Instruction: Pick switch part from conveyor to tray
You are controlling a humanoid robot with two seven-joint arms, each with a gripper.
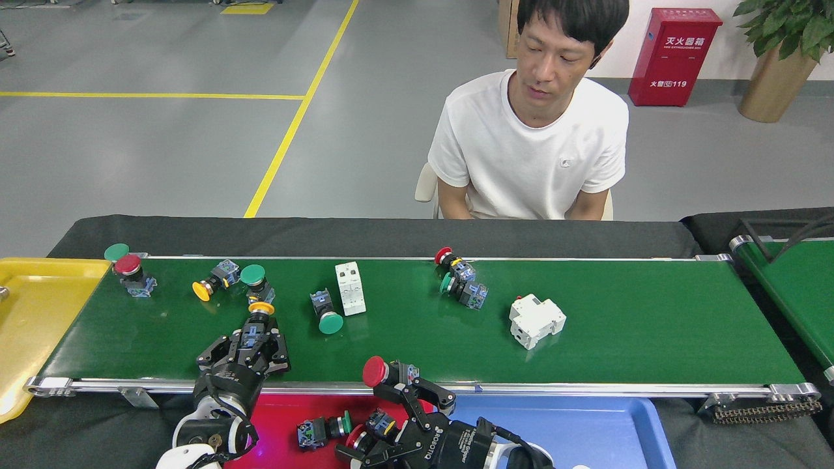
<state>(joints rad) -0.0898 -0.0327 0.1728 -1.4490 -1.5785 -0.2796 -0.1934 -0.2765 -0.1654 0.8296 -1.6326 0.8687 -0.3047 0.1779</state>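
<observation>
Layout: the conveyor (651, 326) crosses my view from 9 to 3 o'clock on the worktop (391, 234). Switch parts (329, 312) lie on it toward 10 o'clock. The tray (280, 423) sits at 6 o'clock, before the conveyor; a person (531, 150) sits behind it at 12 o'clock.

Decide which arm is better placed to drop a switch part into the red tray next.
Left. Its end effector is closing on a yellow-capped switch on the conveyor, beside the red tray; the right end effector is already opening to let go of a red-capped one.
</observation>
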